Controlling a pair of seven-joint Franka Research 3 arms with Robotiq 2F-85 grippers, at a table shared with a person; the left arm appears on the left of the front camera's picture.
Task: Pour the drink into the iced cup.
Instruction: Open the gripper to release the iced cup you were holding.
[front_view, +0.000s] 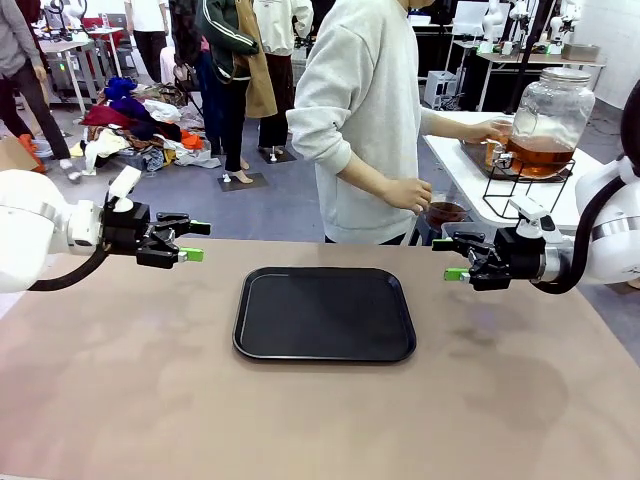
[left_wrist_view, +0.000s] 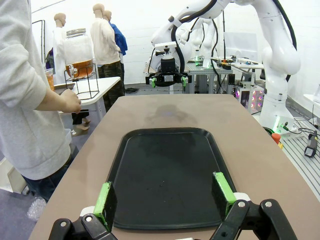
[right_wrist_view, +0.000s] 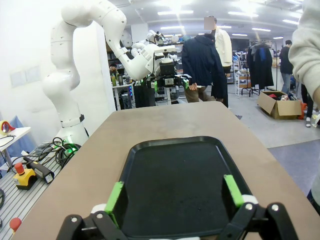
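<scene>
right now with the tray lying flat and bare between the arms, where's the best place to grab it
Probably a short edge of the black tray, with each gripper coming in level from its own side. The raised rim gives fingers a lip to pinch, and the left gripper and right gripper already stand open, facing those ends.

You're looking at a matt black plastic tray (front_view: 324, 313) on a smooth, dull brown table (front_view: 120, 390), with amber drink (front_view: 538, 153) inside a glossy clear jar (front_view: 549, 117) on a black wire stand (front_view: 522, 190).
</scene>
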